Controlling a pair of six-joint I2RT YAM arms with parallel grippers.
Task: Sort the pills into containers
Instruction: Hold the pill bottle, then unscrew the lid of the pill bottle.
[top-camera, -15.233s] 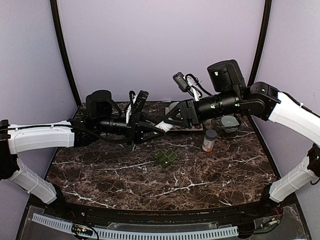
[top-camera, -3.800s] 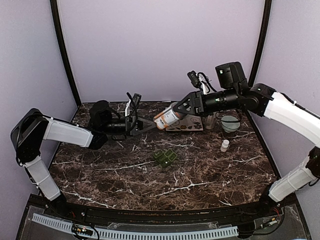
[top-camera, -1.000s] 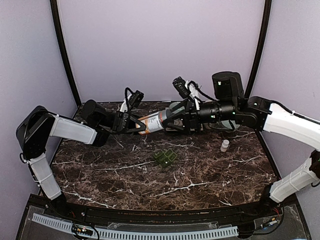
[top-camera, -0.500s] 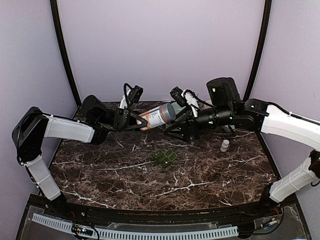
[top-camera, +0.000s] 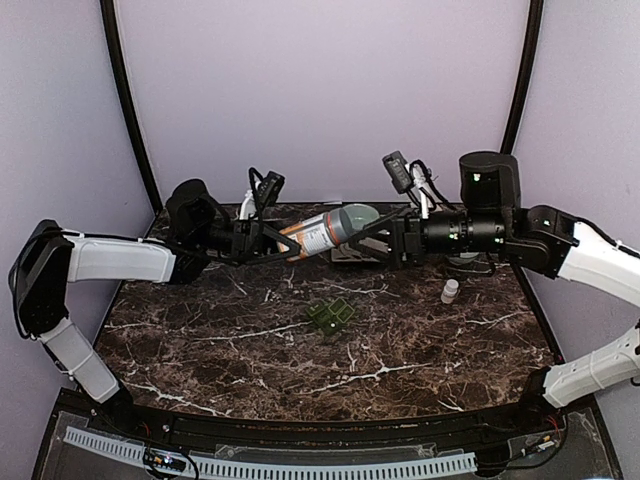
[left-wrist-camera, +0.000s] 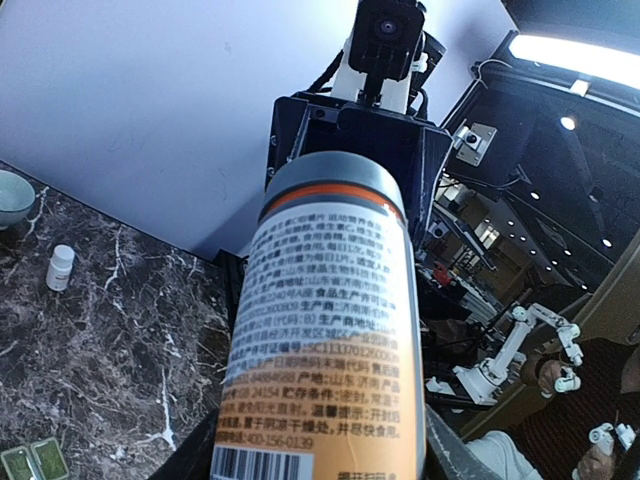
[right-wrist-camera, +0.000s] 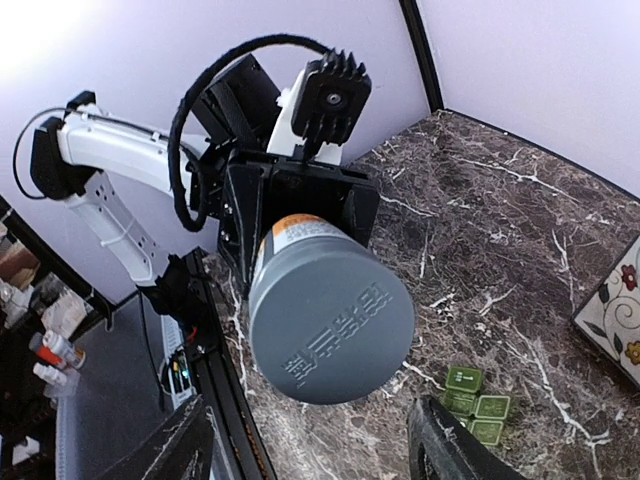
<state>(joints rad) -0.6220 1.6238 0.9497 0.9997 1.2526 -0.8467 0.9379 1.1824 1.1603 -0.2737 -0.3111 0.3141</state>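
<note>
My left gripper (top-camera: 290, 240) is shut on the base end of an orange-labelled pill bottle (top-camera: 322, 231) with a grey cap (right-wrist-camera: 332, 327) and holds it level above the back of the table. The bottle fills the left wrist view (left-wrist-camera: 320, 330). My right gripper (top-camera: 372, 238) is open, jaws wide apart, facing the cap and just short of it (right-wrist-camera: 312, 420). The dark-green pill organiser (top-camera: 331, 317) lies shut on the marble below, and shows in the right wrist view (right-wrist-camera: 475, 405) and the left wrist view (left-wrist-camera: 30, 462). No loose pills show.
A small white bottle (top-camera: 450, 291) stands on the marble at the right, also in the left wrist view (left-wrist-camera: 61, 268). A pale green bowl (left-wrist-camera: 10, 195) sits behind it. A flower-patterned tile (right-wrist-camera: 610, 310) lies at the back.
One second ago both grippers were on the bottle. The right gripper let go, dropped below it, then rose and drew back right to face the cap. The left gripper keeps the bottle.
</note>
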